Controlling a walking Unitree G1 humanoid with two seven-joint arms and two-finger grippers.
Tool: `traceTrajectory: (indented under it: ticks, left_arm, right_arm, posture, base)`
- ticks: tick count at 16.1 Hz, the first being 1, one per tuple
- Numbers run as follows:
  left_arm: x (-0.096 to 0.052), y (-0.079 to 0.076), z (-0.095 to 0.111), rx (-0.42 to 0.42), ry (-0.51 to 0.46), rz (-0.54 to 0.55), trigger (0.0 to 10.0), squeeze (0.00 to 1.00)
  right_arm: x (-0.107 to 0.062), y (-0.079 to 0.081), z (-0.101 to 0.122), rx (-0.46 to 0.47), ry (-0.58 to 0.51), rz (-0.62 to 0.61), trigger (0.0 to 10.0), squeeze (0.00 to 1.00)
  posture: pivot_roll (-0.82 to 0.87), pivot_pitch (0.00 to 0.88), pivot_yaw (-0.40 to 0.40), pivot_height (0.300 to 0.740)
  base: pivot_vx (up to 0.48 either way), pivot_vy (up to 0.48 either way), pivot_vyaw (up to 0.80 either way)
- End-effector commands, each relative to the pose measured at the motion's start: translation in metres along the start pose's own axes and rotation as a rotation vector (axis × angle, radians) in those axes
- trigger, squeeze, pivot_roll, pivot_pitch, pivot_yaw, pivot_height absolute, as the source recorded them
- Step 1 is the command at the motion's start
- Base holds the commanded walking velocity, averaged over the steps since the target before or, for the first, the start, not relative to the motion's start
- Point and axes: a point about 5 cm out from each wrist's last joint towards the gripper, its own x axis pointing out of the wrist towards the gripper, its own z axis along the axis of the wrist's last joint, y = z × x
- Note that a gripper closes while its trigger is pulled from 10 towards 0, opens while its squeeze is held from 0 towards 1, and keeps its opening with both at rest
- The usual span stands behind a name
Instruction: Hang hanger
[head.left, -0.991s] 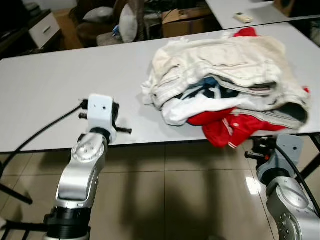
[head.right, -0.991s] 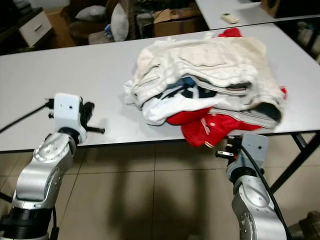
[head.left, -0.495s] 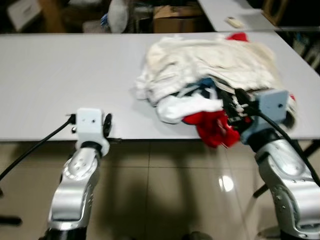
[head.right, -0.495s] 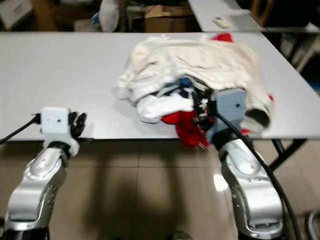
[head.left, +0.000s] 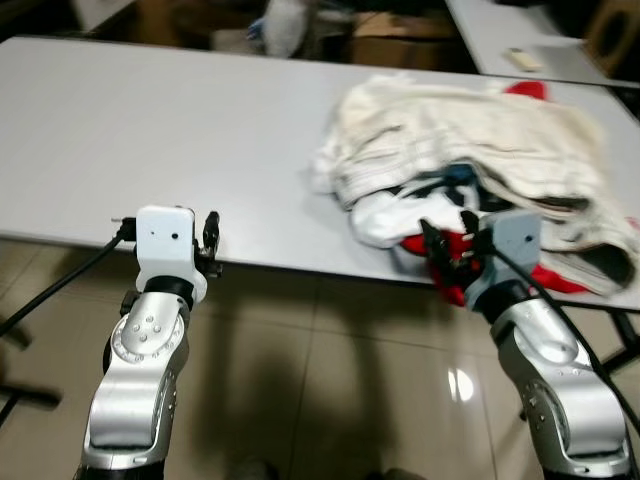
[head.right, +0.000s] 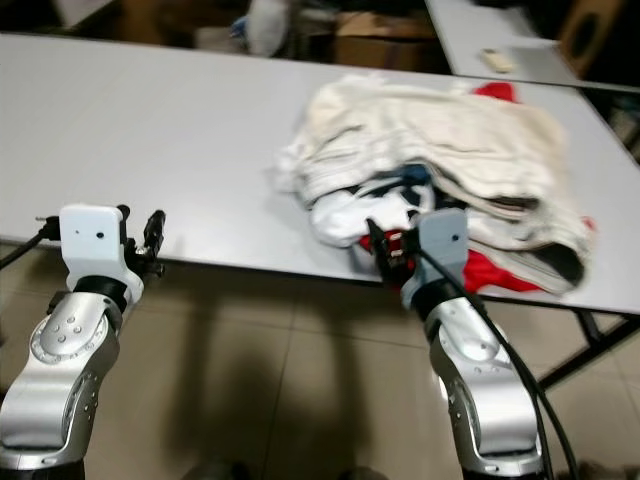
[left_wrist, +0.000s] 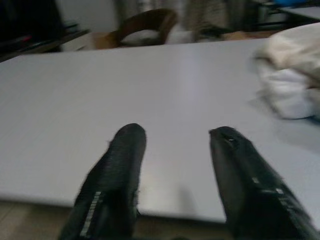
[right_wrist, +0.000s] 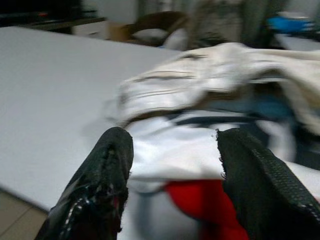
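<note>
White and red clothes sit in one heap (head.left: 470, 170) on the pale worktop (head.left: 150, 130), toward its right end. Can't spot a hanger anywhere, maybe it's buried in the heap. The right pincer (head.left: 447, 243) is at the worktop's near edge, fingers spread apart, in the air above the red cloth (right_wrist: 200, 205). The left pincer (left_wrist: 175, 165) is open too, at the near edge well left of the heap, holding nothing.

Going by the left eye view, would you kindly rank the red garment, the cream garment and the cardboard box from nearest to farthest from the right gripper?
From the right gripper:
1. Red garment, right at the table's near edge.
2. Cream garment, topping the pile.
3. Cardboard box, beyond the table's far edge.
</note>
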Motion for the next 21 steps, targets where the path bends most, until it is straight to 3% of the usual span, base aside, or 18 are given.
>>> traceTrajectory:
  ticks: [1, 4, 6, 7, 13, 14, 15, 18, 20, 21]
  left_arm:
    - [-0.005, 0.006, -0.001, 0.007, 0.003, 0.053, 10.0, 1.00]
    - [-0.016, 0.008, -0.004, 0.004, 0.017, 0.090, 10.0, 1.00]
    - [-0.018, 0.012, -0.004, -0.026, 0.034, 0.122, 10.0, 1.00]
    - [-0.016, 0.014, -0.004, -0.033, 0.041, 0.122, 10.0, 1.00]
    - [-0.011, 0.011, -0.002, -0.089, 0.051, 0.097, 10.0, 1.00]
    - [-0.008, 0.010, -0.004, -0.119, 0.055, 0.101, 10.0, 1.00]
    - [-0.005, 0.008, -0.009, -0.098, 0.075, 0.113, 10.0, 1.00]
    - [-0.004, 0.005, -0.008, -0.062, 0.072, 0.105, 10.0, 1.00]
    - [-0.004, 0.005, -0.008, -0.077, 0.070, 0.119, 10.0, 1.00]
    - [-0.003, 0.009, -0.012, -0.109, 0.084, 0.138, 10.0, 1.00]
  right_arm:
    - [-0.001, 0.008, 0.004, 0.003, -0.020, 0.029, 10.0, 1.00]
    - [0.003, 0.017, 0.004, 0.002, -0.022, 0.068, 10.0, 1.00]
    - [0.005, 0.017, 0.000, -0.050, -0.005, 0.066, 10.0, 1.00]
    - [0.005, 0.014, -0.003, -0.089, 0.014, 0.048, 10.0, 1.00]
    - [0.002, 0.010, -0.014, -0.078, 0.050, -0.008, 10.0, 1.00]
    - [0.003, 0.004, -0.019, -0.038, 0.069, -0.069, 10.0, 1.00]
    - [0.004, -0.004, -0.025, 0.015, 0.093, -0.118, 10.0, 1.00]
    - [0.006, -0.004, -0.018, 0.013, 0.077, -0.097, 10.0, 1.00]
    - [0.011, -0.002, -0.024, -0.087, 0.091, -0.072, 10.0, 1.00]
    - [0.013, -0.001, -0.027, -0.036, 0.087, -0.082, 10.0, 1.00]
  posture:
    - [-0.06, 0.100, -0.030, 0.740]
    - [-0.04, 0.115, -0.058, 0.740]
    - [-0.04, 0.125, -0.049, 0.740]
    - [-0.03, 0.125, -0.044, 0.740]
    - [0.00, 0.119, -0.016, 0.740]
    - [-0.01, 0.113, -0.013, 0.740]
    - [-0.02, 0.110, -0.016, 0.740]
    - [-0.02, 0.102, -0.039, 0.740]
    - [0.00, 0.093, -0.040, 0.740]
    - [-0.01, 0.083, -0.026, 0.740]
  base:
    - [0.000, 0.000, 0.80]
    - [0.000, 0.000, 0.80]
    - [0.000, 0.000, 0.80]
    - [0.000, 0.000, 0.80]
    - [0.000, 0.000, 0.80]
    - [0.000, 0.000, 0.80]
    - [0.000, 0.000, 0.80]
    - [0.000, 0.000, 0.80]
    - [0.000, 0.000, 0.80]
    - [0.000, 0.000, 0.80]
